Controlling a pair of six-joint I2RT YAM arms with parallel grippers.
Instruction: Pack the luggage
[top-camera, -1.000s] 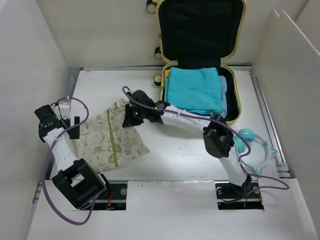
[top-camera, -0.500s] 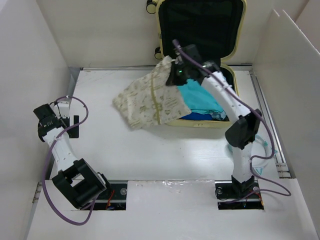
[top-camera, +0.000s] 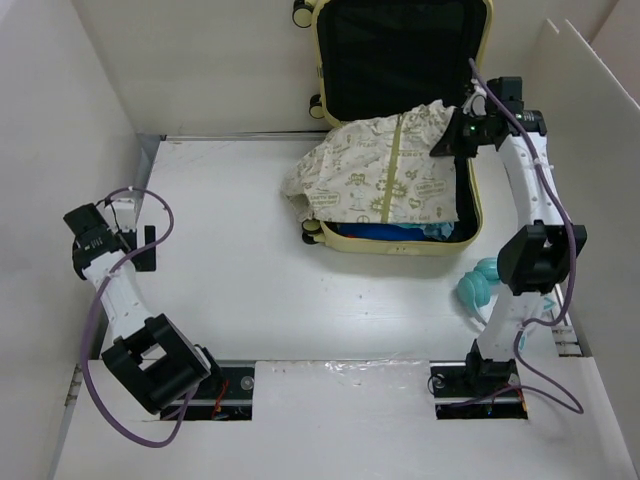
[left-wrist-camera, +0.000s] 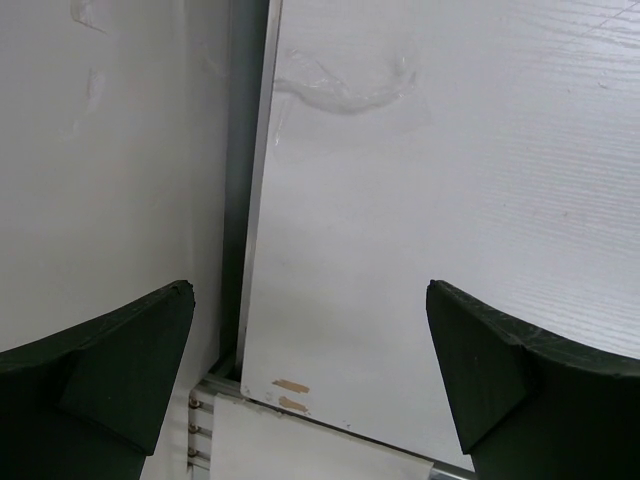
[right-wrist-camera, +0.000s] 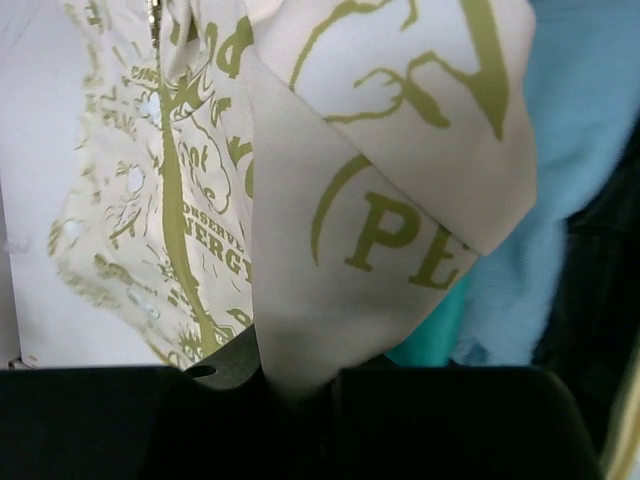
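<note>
The right pincer (top-camera: 452, 138), clamped on the printed cream garment (top-camera: 385, 180), has swung it off the surface (top-camera: 250, 290) onto the open luggage (top-camera: 400, 247) at the far side. Its left edge seems to overhang the rim, so tucking remains. The left pincer (left-wrist-camera: 310, 330) gapes wide.

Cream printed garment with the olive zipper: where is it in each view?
Top external: printed garment draped over the open luggage, upper centre, one corner in the right end effector.
Left wrist: not in it.
Right wrist: garment fills the centre, pinched at the bottom edge.
Shared landmark: olive zipper, at left in the right wrist view.
</note>
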